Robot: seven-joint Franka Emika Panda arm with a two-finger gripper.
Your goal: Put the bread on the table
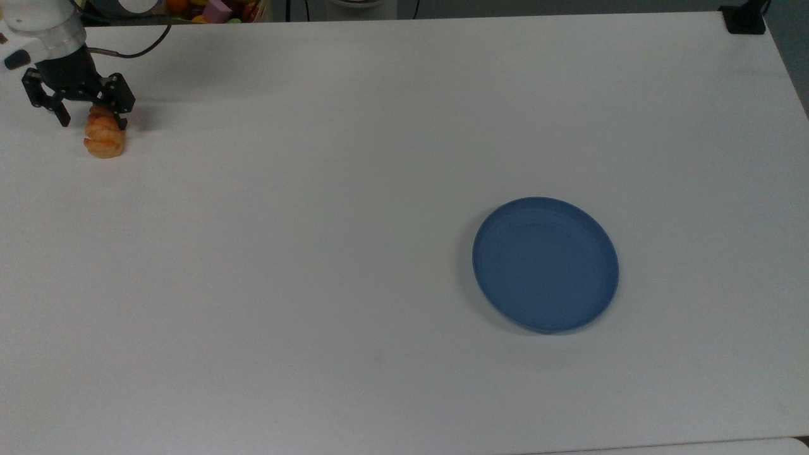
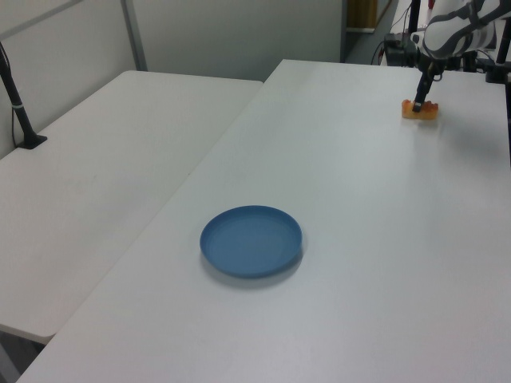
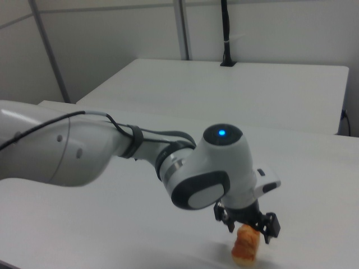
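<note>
The bread (image 1: pixel 105 140), a small golden-orange braided roll, rests on the white table (image 1: pixel 379 158) near the top view's far left corner. My gripper (image 1: pixel 93 120) hangs right over it, open, with one finger on either side of the roll's upper end. In the left view the bread (image 2: pixel 420 111) lies at the far right of the table (image 2: pixel 383 199) under the gripper (image 2: pixel 421 100). The right view has the gripper (image 3: pixel 249 231) spread just above the bread (image 3: pixel 247 247).
A round blue plate (image 1: pixel 545 264) lies bare on the table's right half in the top view, far from the bread; it sits mid-table in the left view (image 2: pixel 251 240). A box of colourful toys (image 1: pixel 215 9) and a black clamp (image 1: pixel 746 19) line the back edge.
</note>
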